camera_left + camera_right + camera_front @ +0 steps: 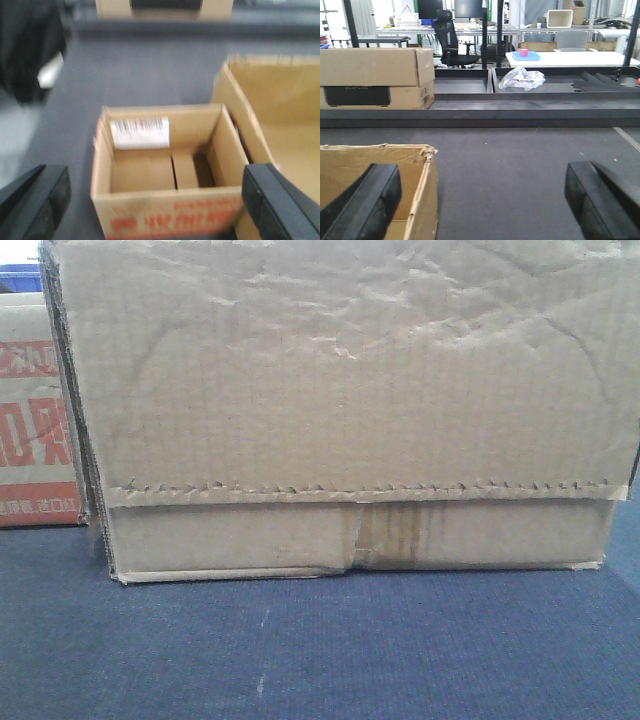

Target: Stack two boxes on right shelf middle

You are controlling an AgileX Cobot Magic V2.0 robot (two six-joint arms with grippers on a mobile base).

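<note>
A plain creased box (340, 390) with a zigzag flap edge and a brownish tape strip fills the front view, standing on blue-grey carpet. The red-printed box (35, 430) shows at its left. In the blurred left wrist view, my left gripper (155, 200) is open over the red-printed box (165, 220), one finger (35, 205) on either side of its open top. The plain box (280, 100) stands to its right. My right gripper (481, 185) is open; its left finger (365, 200) hangs over the plain box (370, 155) and its right finger is over the carpet. The shelf is out of view.
A blue bin (20, 280) peeks out behind the red-printed box. Ahead in the right wrist view, another cardboard carton (375, 75) stands on a dark platform, with black trays (465, 85), a crumpled plastic bag (522, 78), an office chair (452, 42) and desks beyond.
</note>
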